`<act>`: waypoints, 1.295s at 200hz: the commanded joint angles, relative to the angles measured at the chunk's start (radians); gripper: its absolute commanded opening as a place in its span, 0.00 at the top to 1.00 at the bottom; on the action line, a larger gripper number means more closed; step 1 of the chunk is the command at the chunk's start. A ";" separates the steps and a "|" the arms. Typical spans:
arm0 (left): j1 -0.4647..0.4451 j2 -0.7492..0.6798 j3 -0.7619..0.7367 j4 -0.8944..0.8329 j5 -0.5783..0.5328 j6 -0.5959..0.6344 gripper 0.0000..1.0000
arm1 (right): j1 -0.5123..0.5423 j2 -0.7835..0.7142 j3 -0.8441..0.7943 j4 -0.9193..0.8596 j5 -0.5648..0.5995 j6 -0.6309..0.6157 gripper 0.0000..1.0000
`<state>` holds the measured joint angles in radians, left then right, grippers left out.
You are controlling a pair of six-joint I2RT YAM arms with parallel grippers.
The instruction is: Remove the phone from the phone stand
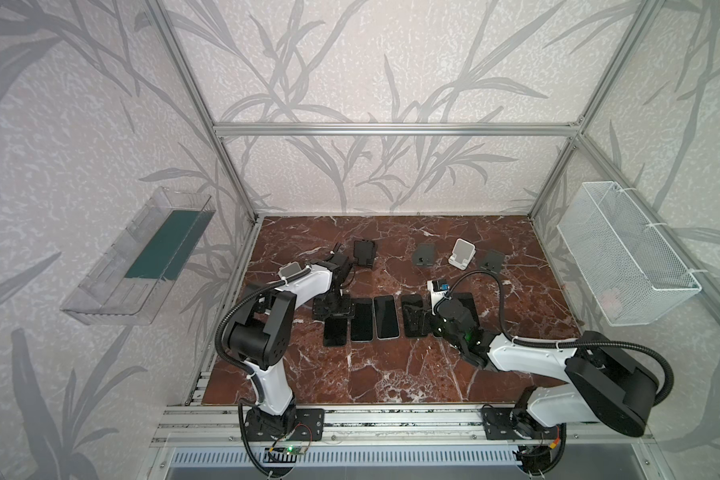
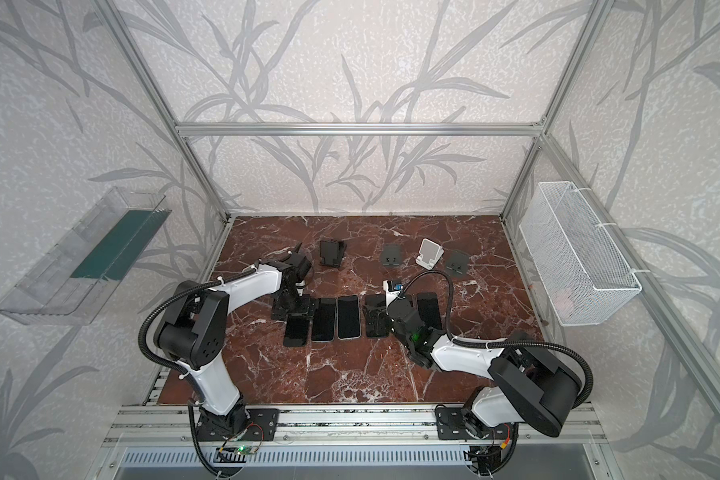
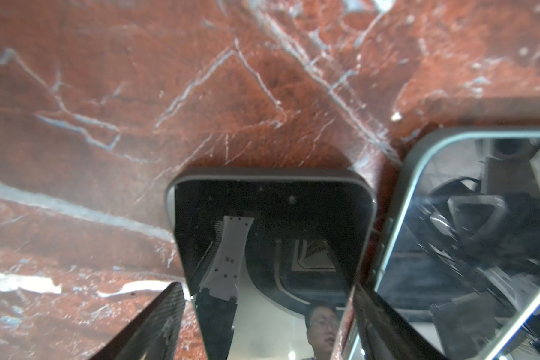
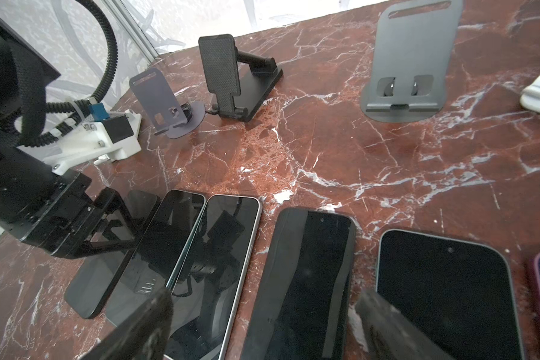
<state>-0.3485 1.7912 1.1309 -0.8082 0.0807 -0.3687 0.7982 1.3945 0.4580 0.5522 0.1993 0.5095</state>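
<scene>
A: Where is the phone (image 3: 272, 237) found, and how is it held?

B: It is found flat on the marble table (image 1: 391, 374), screen up, as the leftmost in a row of phones laid side by side. It is not held. The left gripper (image 1: 334, 316) is placed over one end of it with the jaws apart, one on each side. In the left wrist view bare marble is seen between one finger (image 3: 159, 318) and the phone's edge.

A: And the phone stand?

B: Several stands are seen behind the row, and all are empty. A grey stand (image 1: 364, 253) is nearest to the left arm, but which one belongs to this phone cannot be told. The removal itself is judged as done.

A: Why is the right gripper (image 4: 264, 296) placed there?

B: It is hung low over the right part of the row, jaws wide apart, nothing between them. Probably it is kept out of the left arm's way.

A: What is noted about materials?

B: The phones are thin slabs with rounded corners and glossy dark glass, in which the arms are mirrored. Such glass is judged slippery. The black stand is given a dotted plate on a hinged arm. The grey stand (image 4: 409, 62) is made of bent matte sheet with two small lips. The marble is red-brown, smooth, veined in white.
</scene>
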 commanded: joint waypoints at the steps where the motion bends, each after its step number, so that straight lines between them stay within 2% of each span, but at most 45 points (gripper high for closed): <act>1: -0.003 -0.065 0.019 -0.026 -0.009 0.010 0.14 | -0.004 0.010 0.019 0.015 -0.005 0.006 0.08; 26: -0.003 -0.113 0.025 -0.020 -0.006 0.016 0.10 | -0.004 0.008 0.019 0.014 -0.003 0.006 0.08; 42: -0.002 -0.148 0.030 -0.021 -0.007 0.017 0.01 | -0.005 0.005 0.018 0.014 0.001 0.004 0.08; 72: -0.003 -0.243 0.042 -0.015 -0.022 0.021 0.01 | -0.005 0.001 0.016 0.011 0.007 0.001 0.08; 105: -0.006 -0.423 0.045 0.045 -0.037 0.042 0.01 | -0.005 0.001 0.016 0.012 0.012 0.000 0.08; 143: -0.009 -0.658 -0.015 0.194 -0.169 0.063 0.01 | -0.005 0.003 0.016 0.011 0.017 -0.001 0.08; 169: -0.010 -0.741 -0.023 0.184 -0.393 0.020 0.01 | -0.005 0.000 0.015 0.011 0.017 0.001 0.08; 179: -0.010 -0.780 -0.072 0.230 -0.441 -0.009 0.01 | -0.005 0.000 0.014 0.011 0.018 0.003 0.08; 190: -0.010 -0.838 -0.183 0.378 -0.454 0.012 0.00 | -0.005 0.001 0.014 0.012 0.019 0.004 0.08; 199: -0.010 -0.892 -0.292 0.542 -0.458 0.087 0.01 | -0.005 0.001 0.014 0.011 0.017 0.007 0.08; 207: -0.011 -0.928 -0.400 0.662 -0.540 0.105 0.00 | -0.005 0.000 0.015 0.011 0.014 0.010 0.08; 217: -0.008 -0.952 -0.530 0.832 -0.705 0.096 0.01 | -0.005 0.000 0.015 0.012 0.012 0.009 0.08; 225: -0.006 -0.961 -0.660 1.046 -0.751 0.177 0.01 | -0.005 -0.001 0.014 0.012 0.016 0.008 0.08; 235: -0.003 -0.949 -0.824 1.385 -0.709 0.333 0.01 | -0.005 -0.004 0.013 0.008 0.022 0.006 0.08; 242: -0.003 -0.916 -0.904 1.573 -0.725 0.398 0.01 | -0.005 -0.005 0.012 0.008 0.026 0.006 0.08; 249: -0.001 -0.870 -0.939 1.669 -0.781 0.412 0.01 | -0.005 -0.006 0.011 0.008 0.026 0.006 0.08; 259: 0.005 -0.800 -0.954 1.717 -0.856 0.428 0.01 | -0.005 -0.004 0.011 0.009 0.024 0.006 0.08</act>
<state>-0.3550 0.8978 0.2481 0.3481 -0.5735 -0.1177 0.7982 1.3945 0.4580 0.5522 0.2047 0.5095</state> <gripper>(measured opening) 0.992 0.923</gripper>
